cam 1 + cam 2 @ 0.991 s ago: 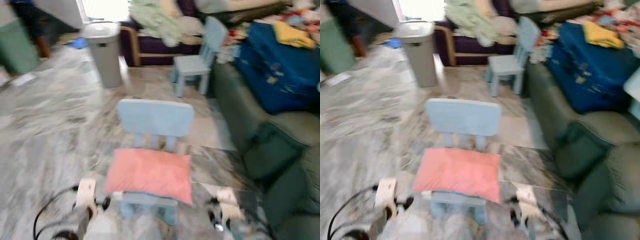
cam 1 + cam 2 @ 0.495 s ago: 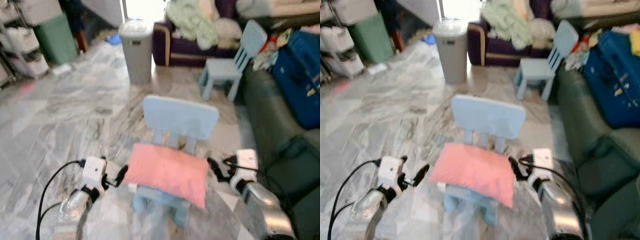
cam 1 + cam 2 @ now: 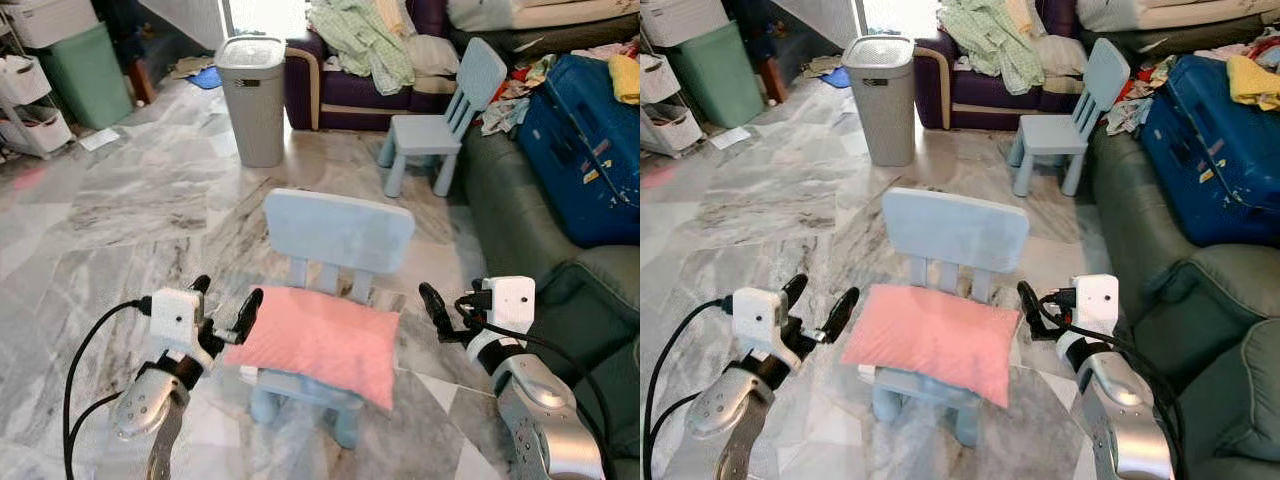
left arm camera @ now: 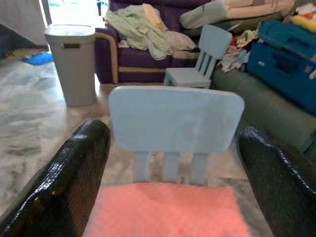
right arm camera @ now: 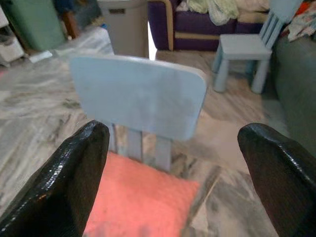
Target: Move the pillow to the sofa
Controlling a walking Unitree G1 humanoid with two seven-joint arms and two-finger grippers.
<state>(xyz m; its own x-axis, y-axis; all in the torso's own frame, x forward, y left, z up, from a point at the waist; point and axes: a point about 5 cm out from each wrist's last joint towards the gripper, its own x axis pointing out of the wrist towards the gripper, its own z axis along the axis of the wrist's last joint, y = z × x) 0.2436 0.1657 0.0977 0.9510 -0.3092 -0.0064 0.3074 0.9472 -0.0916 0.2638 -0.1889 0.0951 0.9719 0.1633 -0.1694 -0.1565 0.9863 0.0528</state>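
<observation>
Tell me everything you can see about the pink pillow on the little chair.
The pink pillow is a soft, rectangular cushion with a finely textured fabric. It lies flat on the seat of the nearer light blue child's chair, its near right corner hanging past the seat edge. The left gripper and the right gripper sit open at either side of it, neither touching it yet.

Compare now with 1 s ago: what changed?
Both arms rose from the bottom of the view. The left gripper and right gripper, both open, now flank the pink pillow, not gripping it. The camera shifted too. Pillow unchanged, lying on the light blue chair; nothing taken hold of.
</observation>
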